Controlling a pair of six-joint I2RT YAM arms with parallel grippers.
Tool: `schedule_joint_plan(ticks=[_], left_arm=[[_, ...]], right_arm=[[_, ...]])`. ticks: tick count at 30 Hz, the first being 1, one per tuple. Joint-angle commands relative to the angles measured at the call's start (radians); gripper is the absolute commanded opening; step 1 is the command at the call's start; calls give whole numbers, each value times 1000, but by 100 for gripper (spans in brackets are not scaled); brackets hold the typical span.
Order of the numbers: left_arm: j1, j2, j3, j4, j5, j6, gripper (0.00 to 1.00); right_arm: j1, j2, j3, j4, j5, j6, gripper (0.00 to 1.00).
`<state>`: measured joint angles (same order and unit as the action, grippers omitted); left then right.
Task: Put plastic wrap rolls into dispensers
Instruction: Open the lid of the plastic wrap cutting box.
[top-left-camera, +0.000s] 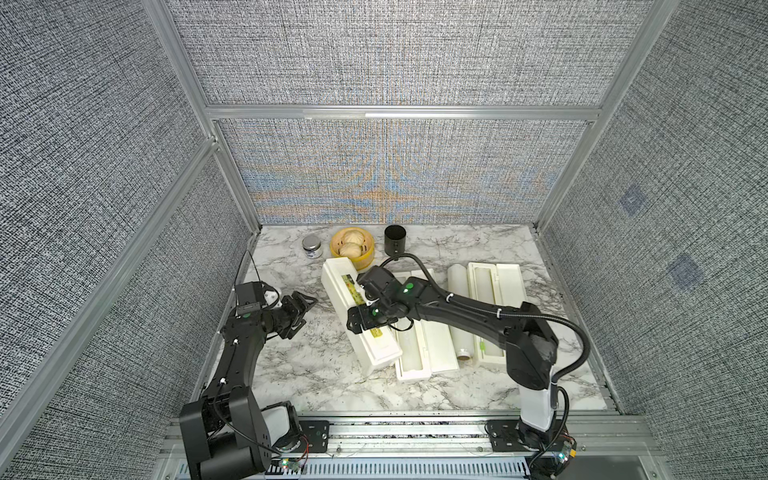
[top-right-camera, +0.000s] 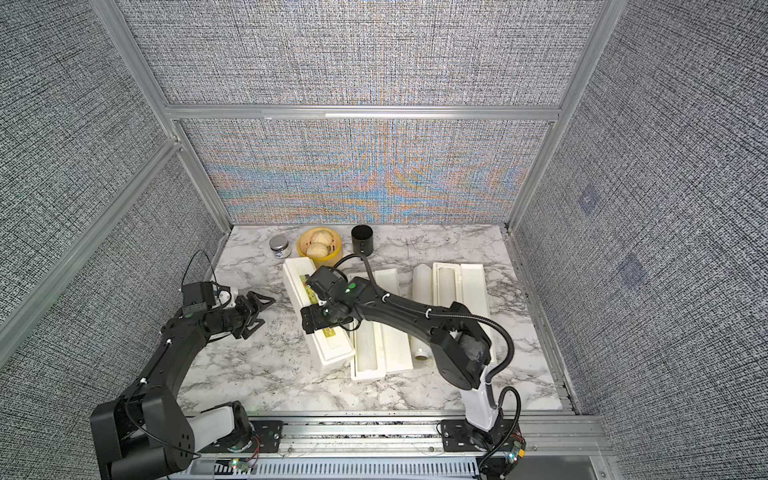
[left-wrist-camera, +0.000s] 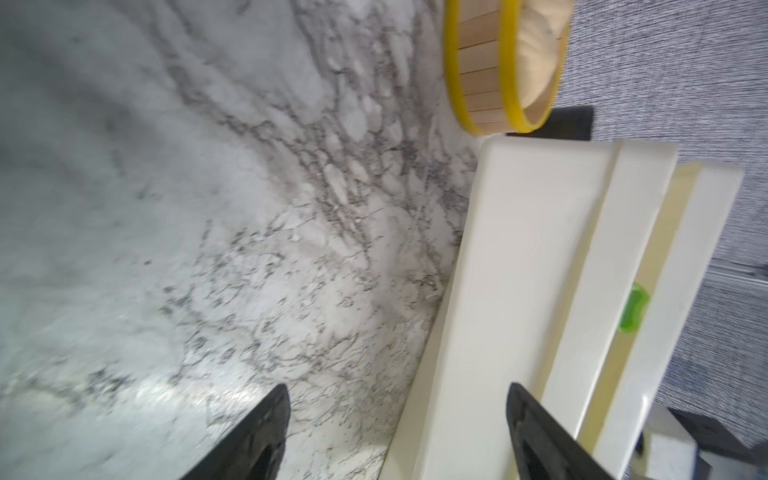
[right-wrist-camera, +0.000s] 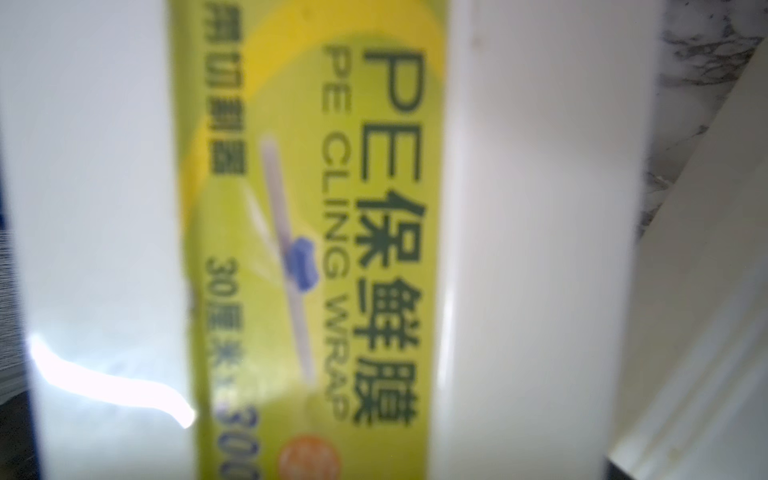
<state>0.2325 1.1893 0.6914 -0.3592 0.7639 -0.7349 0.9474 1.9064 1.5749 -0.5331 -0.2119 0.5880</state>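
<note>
Right wrist view is filled by the yellow-green label strip (right-wrist-camera: 311, 208) on the lid of the closed dispenser (right-wrist-camera: 519, 208), so I am low over that lid. None of my fingers show in the middle there, only a small dark tip at the bottom right by the box's edge. In both top views the right gripper (top-left-camera: 359, 322) is hidden under its own body, but its fingers are apart, not pinched. The left gripper (left-wrist-camera: 398, 386) hovers beside the same box, fingers (left-wrist-camera: 266, 428) apart, with only table (top-left-camera: 332, 395) and the box's edge between them.

The closed dispenser is held slanted above the table in my right gripper, its near end just beside the middle dispenser (top-left-camera: 409, 365), which lies open with a roll (top-left-camera: 405, 332) in its trough. A loose roll (top-left-camera: 458, 307) rests on the table between the middle box and the third dispenser (top-left-camera: 509, 291), which is also open. Whether that trough is filled I cannot tell.

I judge the step to be working this shut lid, most likely opening it for the loose roll. To do it well I want to catch the lid's free long edge rather than the slick label. I would bring the left gripper in to steady the base, since a light plastic box will likely pivot. I would swing the lid slowly about its hinge, and watch that the near end does not shove the middle dispenser.
</note>
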Motion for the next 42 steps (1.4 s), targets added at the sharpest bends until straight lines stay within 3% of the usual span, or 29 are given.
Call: schedule_joint_plan(ticks=[1, 4, 13, 19, 42], left_arm=[[0, 2, -46, 407, 229, -180, 84], [-5, 12, -84, 705, 320, -359, 87], [-153, 42, -59, 1013, 350, -485, 99], [-205, 97, -32, 1202, 358, -590, 100], [-281, 258, 37, 1280, 394, -632, 100]], right_arm=[[-48, -88, -115, 270, -209, 94, 86], [-105, -179, -229, 420, -325, 147, 86], [-213, -372, -425, 674, -561, 262, 86], [-228, -407, -481, 777, -673, 319, 86], [-222, -364, -501, 865, -723, 387, 83]])
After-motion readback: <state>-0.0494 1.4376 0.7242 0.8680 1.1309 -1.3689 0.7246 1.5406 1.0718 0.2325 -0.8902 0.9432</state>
